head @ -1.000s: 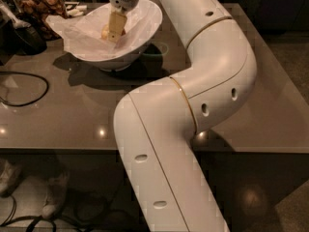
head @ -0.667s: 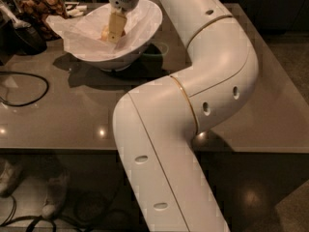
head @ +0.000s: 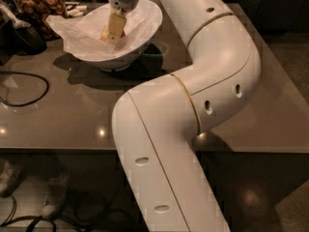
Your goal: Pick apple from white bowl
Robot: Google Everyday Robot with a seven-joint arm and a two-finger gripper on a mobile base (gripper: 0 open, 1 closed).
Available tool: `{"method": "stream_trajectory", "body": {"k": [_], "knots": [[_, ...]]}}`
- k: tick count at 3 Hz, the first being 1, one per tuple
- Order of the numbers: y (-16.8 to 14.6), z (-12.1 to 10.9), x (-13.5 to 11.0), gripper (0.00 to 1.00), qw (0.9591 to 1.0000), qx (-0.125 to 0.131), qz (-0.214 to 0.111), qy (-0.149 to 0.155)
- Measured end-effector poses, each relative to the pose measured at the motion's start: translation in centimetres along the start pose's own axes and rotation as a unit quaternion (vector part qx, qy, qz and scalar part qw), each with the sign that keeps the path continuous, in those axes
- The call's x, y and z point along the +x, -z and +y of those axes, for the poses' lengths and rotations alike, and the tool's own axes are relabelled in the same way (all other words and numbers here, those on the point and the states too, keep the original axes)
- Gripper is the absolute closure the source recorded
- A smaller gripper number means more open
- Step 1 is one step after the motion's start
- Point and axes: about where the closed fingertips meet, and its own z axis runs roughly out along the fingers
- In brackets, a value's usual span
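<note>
The white bowl [head: 145, 35] stood on the far left part of the grey counter [head: 63, 115]. It was lined with crumpled white paper [head: 72, 30] that spilled over its left rim. The robot's white arm [head: 212, 71] rose from the foreground, bent twice over the counter and reached down into the bowl from above. At its end, the claw [head: 115, 30] was low inside the bowl, its tip down at the paper near the middle. Whether the claw was spread or pressed together could not be told.

A pale yellow lump [head: 105, 33] lay on the paper, touching the claw's tip on its left side. Whether this was the apple could not be told.

1 black cable [head: 47, 86] looped across the counter's left edge, well apart from the bowl. A dark jar of brown pieces [head: 41, 4] stood behind the bowl at the far left.
</note>
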Motion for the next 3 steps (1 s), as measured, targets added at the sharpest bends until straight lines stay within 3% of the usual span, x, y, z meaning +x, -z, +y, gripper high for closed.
{"method": "stream_trajectory", "body": {"k": [3], "knots": [[0.00, 0.00, 0.00, 0.13, 1.0000, 0.000, 0.000, 0.000]]}}
